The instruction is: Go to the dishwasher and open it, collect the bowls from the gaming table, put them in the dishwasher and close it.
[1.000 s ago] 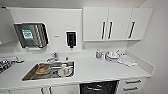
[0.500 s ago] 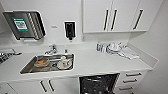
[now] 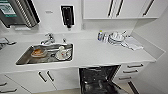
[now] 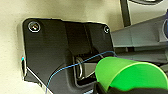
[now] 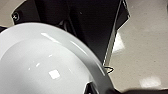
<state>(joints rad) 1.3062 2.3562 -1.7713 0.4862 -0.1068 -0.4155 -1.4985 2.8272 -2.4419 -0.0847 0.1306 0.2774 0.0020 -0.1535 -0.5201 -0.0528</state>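
**At the open dishwasher with a bowl in each arm**

I face the kitchen counter (image 3: 100, 53), and the dishwasher (image 3: 100, 80) stands open below it, to the right of the sink (image 3: 45, 53), its dark inside and wire rack showing. My left wrist camera has the green bowl (image 4: 130, 75) close against it, lying on its side with the rim facing away from the dark plate; the left tool seems to grip it at the lower rim, though I cannot see the fingers plainly. My right wrist camera shows a white bowl (image 5: 45, 65), hollow side toward the lens, above pale floor; I cannot tell how the right tool stands on it.

To do this step well, I judge that I should square up to the opening, bend low and bring one bowl at a time over the rack. Each should go mouth downward, tilted between the wires, and be let go only once it rests steady there.
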